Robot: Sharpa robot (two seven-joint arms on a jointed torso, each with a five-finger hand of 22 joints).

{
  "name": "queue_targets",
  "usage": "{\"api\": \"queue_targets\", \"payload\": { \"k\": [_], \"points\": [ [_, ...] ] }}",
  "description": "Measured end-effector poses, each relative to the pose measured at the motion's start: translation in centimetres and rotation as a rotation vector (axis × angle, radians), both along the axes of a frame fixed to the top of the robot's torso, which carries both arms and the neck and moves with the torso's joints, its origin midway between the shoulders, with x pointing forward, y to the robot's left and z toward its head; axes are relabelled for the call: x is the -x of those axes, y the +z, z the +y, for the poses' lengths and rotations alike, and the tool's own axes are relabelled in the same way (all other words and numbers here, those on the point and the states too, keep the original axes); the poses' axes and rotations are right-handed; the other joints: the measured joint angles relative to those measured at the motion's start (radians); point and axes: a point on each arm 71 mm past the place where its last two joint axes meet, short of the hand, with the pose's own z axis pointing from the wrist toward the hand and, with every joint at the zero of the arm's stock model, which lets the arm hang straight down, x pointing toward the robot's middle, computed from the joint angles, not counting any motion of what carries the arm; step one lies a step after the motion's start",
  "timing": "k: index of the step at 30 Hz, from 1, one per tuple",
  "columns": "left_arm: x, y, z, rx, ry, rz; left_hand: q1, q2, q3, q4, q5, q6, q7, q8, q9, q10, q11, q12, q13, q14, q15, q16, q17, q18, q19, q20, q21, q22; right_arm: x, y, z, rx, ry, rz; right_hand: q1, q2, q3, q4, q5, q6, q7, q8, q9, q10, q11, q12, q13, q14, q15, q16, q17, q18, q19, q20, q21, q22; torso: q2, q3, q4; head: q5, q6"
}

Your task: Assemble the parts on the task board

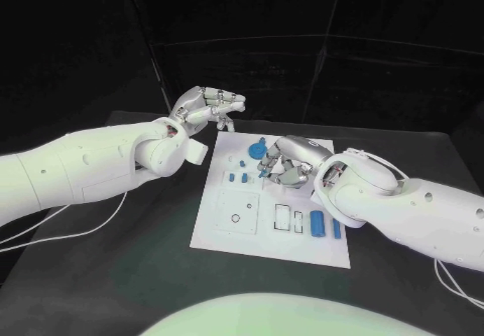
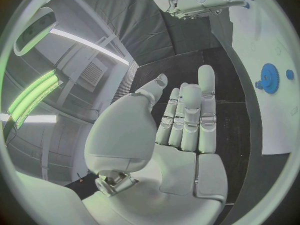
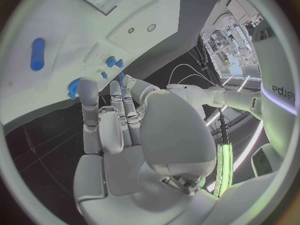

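Board [image 1: 227, 231] is lying flat on the black desk [image 1: 131, 259], mid-field. White plate, matte, hard-looking, with shallow cut recesses: a square pocket with a round hole, two narrow slots beside it.

Parts: small blue pieces, likely moulded plastic, so light and stiff, and probably slick against metal fingers. A gear [image 1: 258, 148] is sitting at the far end of the board, toothed rim, flat disc; the left wrist view shows it too [image 2: 269, 78] with a small blue stud just beside it. Two small pegs [image 1: 237, 178] are standing in the board near the middle. Two rounded capsule-shaped pieces [image 1: 317, 224] are lying at the near right part of the board, smooth and cylindrical, apt to roll if nudged.

Right hand [image 1: 285, 162] is hovering over the board's far right part, just beside the gear, fingers curled down toward a small blue piece. Whether that piece is pinched or merely under the fingertips, I cannot tell. Left hand [image 1: 205, 106] is hanging off the board's far left corner, above the desk, fingers loosely curled and apart, holding nothing.

Handling judgement: take the gear by the rim, across the teeth, for bite; take pegs and capsules across the short axis with a fingertip pinch. Little force needed; the risk is squirting a piece out sideways.
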Motion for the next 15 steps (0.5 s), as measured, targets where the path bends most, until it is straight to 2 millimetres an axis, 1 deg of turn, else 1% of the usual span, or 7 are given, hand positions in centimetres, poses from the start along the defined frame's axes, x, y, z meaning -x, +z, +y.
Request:
{"api": "queue_targets", "payload": {
  "k": [2, 7, 8, 10, 15],
  "points": [
    [0.0, 0.0, -0.1, 0.001, -0.003, 0.000, 0.000, 0.000, 0.000, 0.000, 0.000, 0.000, 0.000, 0.000, 0.000, 0.000, 0.000, 0.000, 0.000, 0.000, 0.000, 0.000, 0.000, 0.000, 0.000, 0.000, 0.000, 0.000, 0.2, -0.7, 0.7, 0.009, 0.016, 0.009, 0.000, 0.000, 0.000, 0.000, 0.000, 0.000, 0.000, 0.000, 0.000, 0.000, 0.000, 0.000, 0.000, 0.000, 0.000, 0.000, 0.000, 0.000, 0.000, 0.000, 0.000, 0.000, 0.000, -0.0001, 0.0000, 0.007, -0.005],
    [0.0, 0.0, -0.4, 0.003, -0.008, 0.000, 0.000, 0.000, 0.000, 0.000, 0.000, 0.000, 0.000, 0.000, 0.000, 0.000, 0.000, 0.000, 0.000, 0.000, 0.000, 0.000, 0.000, 0.000, 0.000, 0.000, 0.000, 0.000, 0.7, -2.1, 1.7, 0.034, 0.046, 0.023, 0.000, 0.000, 0.003, -0.003, 0.000, 0.000, 0.000, 0.000, 0.000, 0.000, 0.000, 0.000, 0.000, 0.000, 0.000, 0.000, 0.000, 0.000, 0.000, 0.000, 0.000, -0.001, 0.000, -0.0002, 0.0000, 0.035, -0.017],
    [0.0, 0.0, -0.4, 0.003, -0.008, 0.000, -0.003, 0.003, -0.001, -0.001, 0.000, 0.000, 0.000, 0.000, 0.000, 0.000, 0.000, 0.000, 0.000, 0.000, 0.000, 0.000, 0.000, 0.000, 0.000, 0.000, 0.000, 0.000, 0.8, -2.3, 1.9, 0.039, 0.051, 0.025, 0.000, 0.000, 0.003, -0.003, 0.000, 0.000, 0.000, 0.000, 0.000, 0.000, 0.000, 0.000, 0.000, 0.000, 0.000, 0.000, 0.000, 0.000, 0.000, 0.000, 0.000, -0.002, 0.000, -0.0001, -0.0003, 0.038, -0.019],
    [0.0, 0.0, -0.5, 0.003, -0.009, 0.000, -0.004, 0.004, -0.003, -0.003, 0.000, 0.000, 0.000, 0.000, 0.000, 0.000, 0.000, 0.000, 0.001, 0.000, 0.000, 0.000, 0.000, 0.000, 0.000, 0.000, 0.000, -0.001, 0.9, -2.8, 2.3, 0.051, 0.065, 0.027, 0.000, 0.000, 0.003, -0.003, 0.000, 0.000, 0.000, -0.004, 0.000, 0.000, 0.000, 0.000, 0.000, 0.000, 0.000, 0.000, 0.000, 0.000, 0.000, 0.000, 0.000, -0.002, 0.000, 0.0000, -0.0012, 0.043, -0.022],
    [0.0, 0.0, -0.6, 0.005, -0.012, 0.001, -0.004, 0.004, -0.003, -0.003, 0.000, 0.000, 0.000, 0.000, 0.000, 0.000, 0.000, 0.000, 0.001, 0.000, 0.000, 0.000, 0.000, 0.000, 0.000, 0.000, 0.000, -0.001, 1.1, -3.5, 2.8, 0.084, 0.089, 0.025, 0.000, 0.000, 0.003, -0.003, 0.000, 0.000, 0.000, -0.004, 0.000, 0.000, 0.000, 0.000, 0.000, 0.000, 0.000, 0.000, -0.002, 0.000, 0.000, 0.000, 0.000, -0.004, -0.001, 0.0005, -0.0014, 0.046, -0.027]
  ]
}}
